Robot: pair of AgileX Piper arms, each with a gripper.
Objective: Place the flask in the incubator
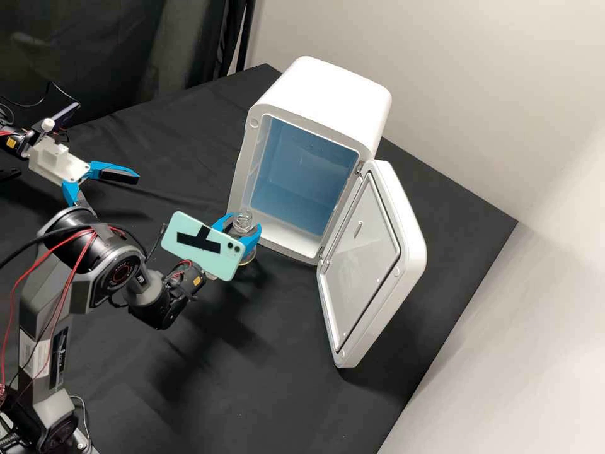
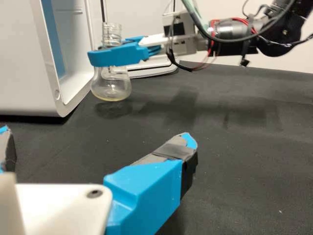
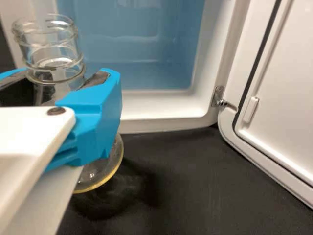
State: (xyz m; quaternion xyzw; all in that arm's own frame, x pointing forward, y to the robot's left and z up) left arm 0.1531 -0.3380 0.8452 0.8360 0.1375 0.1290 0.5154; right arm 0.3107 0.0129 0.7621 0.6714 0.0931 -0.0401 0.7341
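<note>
Right now, shut on the one flask (image 1: 244,220) (image 2: 110,84) (image 3: 48,43): the right pincer (image 1: 242,231) (image 2: 110,54) (image 3: 55,91), a blue finger pressed to each side of the glass neck, just under the ridged lip. Counted in all: two pincers, four blue fingers, one flask, one incubator (image 1: 328,101) (image 2: 29,58) (image 3: 161,105) with one door (image 1: 373,255) (image 3: 274,98). Well apart from the flask, the left pincer (image 1: 102,189) (image 2: 96,147) – spread wide, nothing between its fingers, dark tape wrapped round one fingertip.

Hard, smooth blue plastic for the fingers and white plastic for the blocks behind them. On the right wrist, a pale teal phone (image 1: 203,244) crossed with black tape. Clear glass for the flask: round belly, short straight neck, open mouth, a yellowish tint at the base. Glossy white shell with rounded corners for the incubator, a smooth light-blue hollow inside, and a door with a recessed inner panel.

Flask upright between the right fingers, belly hanging below them, mouth standing above. Base low at the black cloth of the bench (image 1: 252,353) (image 2: 244,122) (image 3: 195,181) – touching or not, impossible to tell. Outside the incubator, just in front of a lower corner of its opening, on the side away from the hinges. Door swung wide open.
</note>
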